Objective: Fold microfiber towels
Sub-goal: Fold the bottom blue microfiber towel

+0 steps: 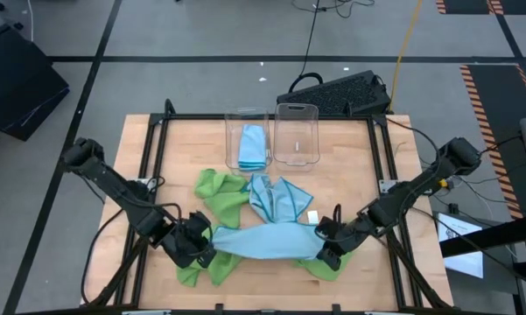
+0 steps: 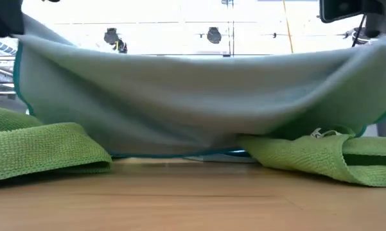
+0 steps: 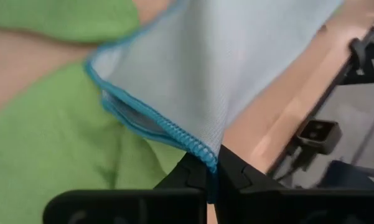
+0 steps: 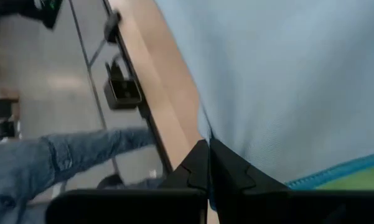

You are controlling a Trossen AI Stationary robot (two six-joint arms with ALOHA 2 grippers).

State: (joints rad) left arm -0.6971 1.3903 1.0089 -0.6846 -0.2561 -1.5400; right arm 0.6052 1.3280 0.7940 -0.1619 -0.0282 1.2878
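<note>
Light blue microfiber towel is held stretched between both grippers near the table's front edge, lifted above lime green towels. One corner is pinched by the left gripper, fingers pressed together on the hem; the opposite end is pinched by the right gripper. Another blue towel lies crumpled mid-table, and a folded one is seen inside the left clear bin.
</note>
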